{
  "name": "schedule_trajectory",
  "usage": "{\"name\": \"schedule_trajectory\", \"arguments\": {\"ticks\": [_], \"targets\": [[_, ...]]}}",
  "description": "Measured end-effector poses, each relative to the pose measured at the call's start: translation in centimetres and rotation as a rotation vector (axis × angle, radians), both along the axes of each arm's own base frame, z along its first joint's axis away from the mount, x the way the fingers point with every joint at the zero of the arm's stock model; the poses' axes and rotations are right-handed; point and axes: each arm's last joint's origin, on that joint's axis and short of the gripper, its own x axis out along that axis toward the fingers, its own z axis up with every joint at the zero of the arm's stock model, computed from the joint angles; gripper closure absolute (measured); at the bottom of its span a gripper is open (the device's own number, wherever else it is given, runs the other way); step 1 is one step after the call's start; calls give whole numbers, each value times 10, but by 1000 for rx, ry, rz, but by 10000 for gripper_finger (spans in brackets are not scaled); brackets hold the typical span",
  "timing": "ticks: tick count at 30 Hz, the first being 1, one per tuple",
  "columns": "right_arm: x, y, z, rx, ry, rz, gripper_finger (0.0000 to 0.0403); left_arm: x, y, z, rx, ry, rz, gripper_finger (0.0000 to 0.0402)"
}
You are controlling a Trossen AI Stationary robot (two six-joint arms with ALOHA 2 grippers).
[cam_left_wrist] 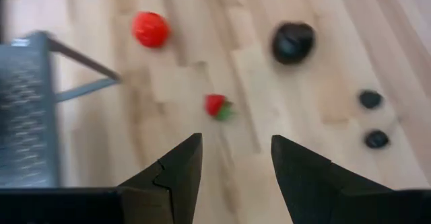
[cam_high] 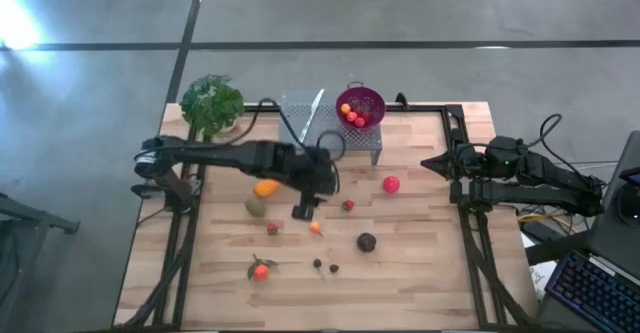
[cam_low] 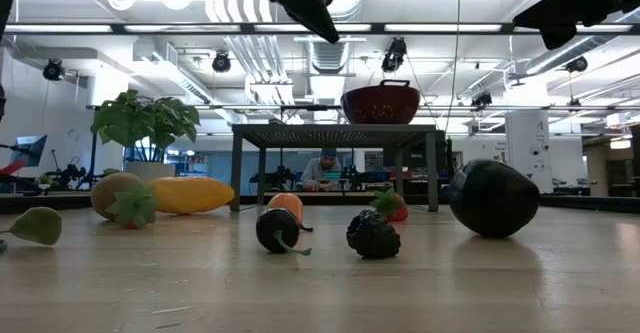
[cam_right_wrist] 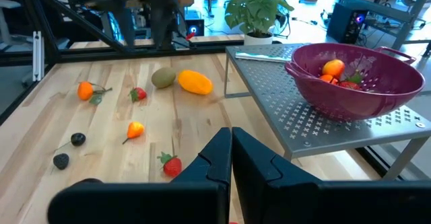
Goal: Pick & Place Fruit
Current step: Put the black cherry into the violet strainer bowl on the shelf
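my left gripper hovers over mid-table, fingers parted with nothing between them; in the wrist view a small strawberry lies on the wood just ahead of the tips, likely the next pick. my right gripper waits at the right edge of the table, fingers pressed together, empty. done so far: a few small red and orange pieces sit in the purple colander on the grey mesh stand. left on the wood: the elongated orange fruit touching the olive-green one, the red ball, the dark purple ball, two small dark berries, an orange piece with leaves, another strawberry, a small orange-red piece. my judgement: early going, most of the fruit not yet placed.
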Motion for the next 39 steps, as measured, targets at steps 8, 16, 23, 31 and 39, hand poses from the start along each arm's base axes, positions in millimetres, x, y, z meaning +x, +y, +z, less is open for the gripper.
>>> {"name": "schedule_trajectory", "arguments": {"ticks": [8, 16, 23, 31, 39], "targets": [[0, 0, 0, 0, 0, 0, 394, -9, -41, -31, -29, 103, -65, 218], [0, 0, 0, 0, 0, 0, 394, -13, -72, -63, -72, 88, -108, 218], [0, 0, 0, 0, 0, 0, 394, -14, -91, -92, -169, 3, -219, 218], [0, 0, 0, 0, 0, 0, 394, -18, -99, -116, -240, -76, -291, 218], [0, 0, 0, 0, 0, 0, 394, -23, -98, -133, -265, -105, -303, 218]]}}
